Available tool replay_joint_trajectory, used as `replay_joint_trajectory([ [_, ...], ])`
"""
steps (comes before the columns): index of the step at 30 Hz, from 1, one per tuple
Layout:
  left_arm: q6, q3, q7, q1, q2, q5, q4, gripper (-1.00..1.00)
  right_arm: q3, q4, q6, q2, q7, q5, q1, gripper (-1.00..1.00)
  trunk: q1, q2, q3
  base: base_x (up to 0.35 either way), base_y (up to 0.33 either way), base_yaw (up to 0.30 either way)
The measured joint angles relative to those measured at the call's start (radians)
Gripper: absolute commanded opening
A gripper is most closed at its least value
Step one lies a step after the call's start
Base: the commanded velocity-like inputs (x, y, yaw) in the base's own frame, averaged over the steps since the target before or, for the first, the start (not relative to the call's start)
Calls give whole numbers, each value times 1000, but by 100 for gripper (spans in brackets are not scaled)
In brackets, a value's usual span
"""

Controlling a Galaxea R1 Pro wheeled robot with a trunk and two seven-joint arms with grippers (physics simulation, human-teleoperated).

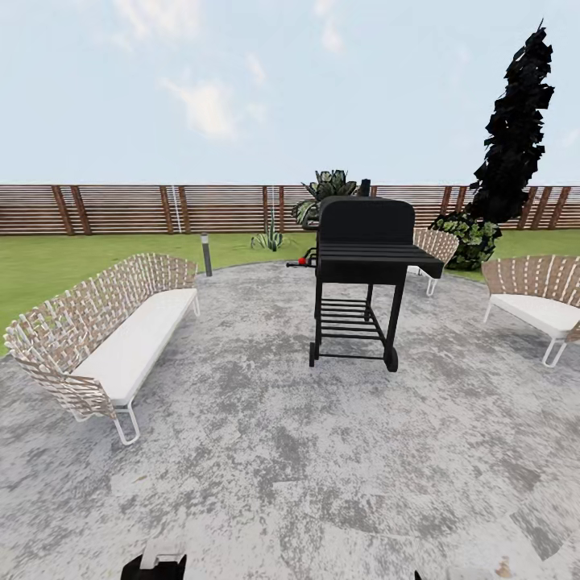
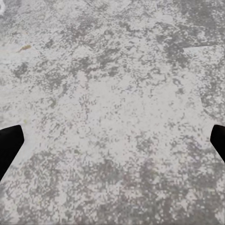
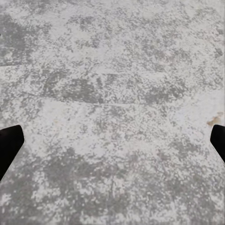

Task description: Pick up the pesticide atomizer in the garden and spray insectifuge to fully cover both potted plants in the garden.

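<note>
Grill [image 1: 360,274] and benches [image 1: 113,338] fill the head view, while both wrist views show wide-apart, empty fingers [image 2: 9,145] [image 3: 9,145] over grey patio [image 1: 282,451].

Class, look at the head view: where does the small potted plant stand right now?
The potted plant stands far off at the lawn's edge, before the wood fence, between the grey lamp post and the black grill, left of centre.

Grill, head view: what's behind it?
Behind the grill: a leafy plant rising above its lid, the slatted fence, and part of a woven chair at its right. The plant's base and the ground directly behind are covered by the grill body.
</note>
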Motion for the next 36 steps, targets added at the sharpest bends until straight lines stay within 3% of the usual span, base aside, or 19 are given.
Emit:
replay_joint_trajectory([
  [18,-23,0,23,3,0,2,5,100,-1,-26,-20,1,-7,-5,0,100,0,0,0,0,0,0],
  [29,-29,1,23,3,3,1,5,100,6,-49,-20,1,-4,1,0,100,42,-77,-34,0,0,0],
  [36,-29,1,23,4,3,1,6,100,8,-14,-21,3,-4,2,0,100,69,-126,-56,0,0,0],
])
